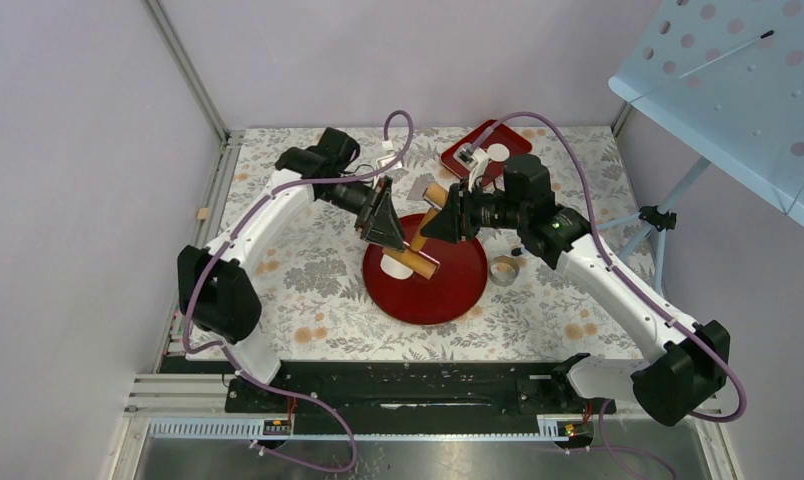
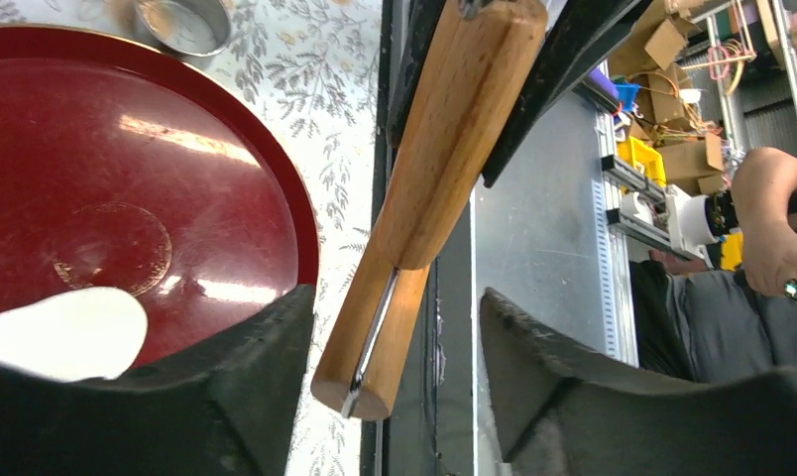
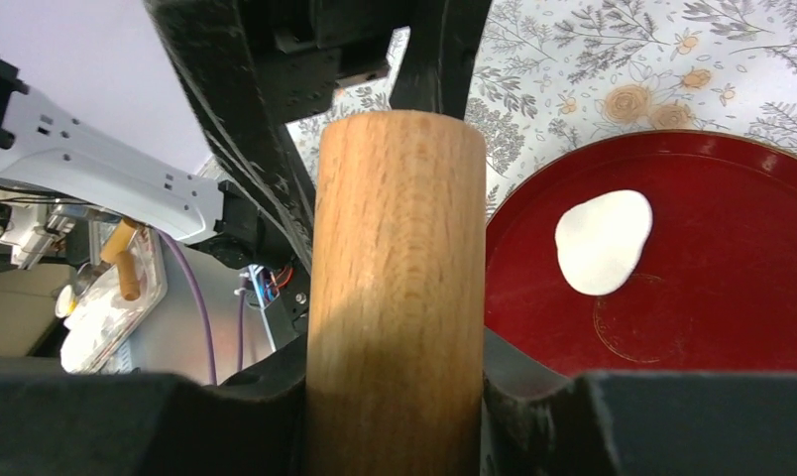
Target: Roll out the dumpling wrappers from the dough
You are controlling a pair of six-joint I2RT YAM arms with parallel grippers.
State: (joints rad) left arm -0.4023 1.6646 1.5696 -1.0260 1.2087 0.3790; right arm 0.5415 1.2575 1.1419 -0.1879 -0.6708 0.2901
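The right hand point(image 3: 395, 387) is clenched on the handle of a wooden double-ended roller point(image 3: 395, 248), with its two black fingers pressed to either side of the wood. The left hand point(image 2: 397, 297) is released. Its fingers point(image 2: 246, 397) stand apart around the roller's wide head, which lies close to one finger and leaves a clear gap to the other.

Both hands meet over a round red plate point(image 1: 448, 300), and the roller slants between them. I cannot tell whether its lower end touches the plate. The plate sits in the middle of a desk point(image 1: 308, 280) covered in a floral cloth. A small metal ring cutter point(image 1: 503, 270) stands on the cloth just beside the plate's right rim. At the far side lies a rectangular red tray point(image 1: 513, 138) carrying one dumpling wrapper point(image 1: 498, 152), a flat white disc. A black rail point(image 1: 408, 390) at the near edge bears both arm bases.

Pale lilac walls point(image 1: 78, 150) close the desk in on the left and behind. A light-blue perforated panel point(image 1: 738, 80) on a stand hangs over the far right corner.

The dough point(image 1: 396, 267), a flattened white patch, lies on the plate just beside the left hand. One left finger stands between it and the roller, and it is well apart from the wrapper on the tray.
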